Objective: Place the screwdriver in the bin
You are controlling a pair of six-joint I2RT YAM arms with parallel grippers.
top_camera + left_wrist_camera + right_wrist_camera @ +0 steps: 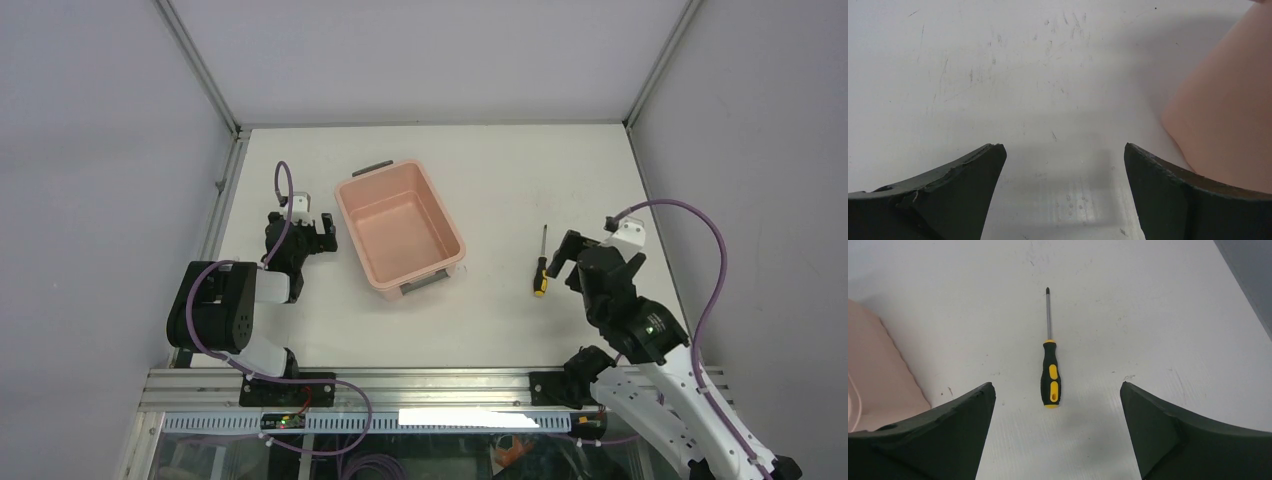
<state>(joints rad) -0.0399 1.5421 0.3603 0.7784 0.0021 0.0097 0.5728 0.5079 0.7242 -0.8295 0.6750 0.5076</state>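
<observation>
No readable text, label, brand or number is showing in any view; a small marking (655, 322) on the right arm (668, 372) is appearing too tiny to read.

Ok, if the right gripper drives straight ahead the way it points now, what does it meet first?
Most likely the screwdriver: its handle end lies dead ahead between the open fingers, tip pointing away. Depth is unclear; they may touch the table first.

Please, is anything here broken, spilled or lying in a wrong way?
Nothing serious. The bin stands upright and empty, but turned askew to the edges of the table. The screwdriver lies flat, whole, apart from the bin. The table is scratched, with no spill.
</observation>
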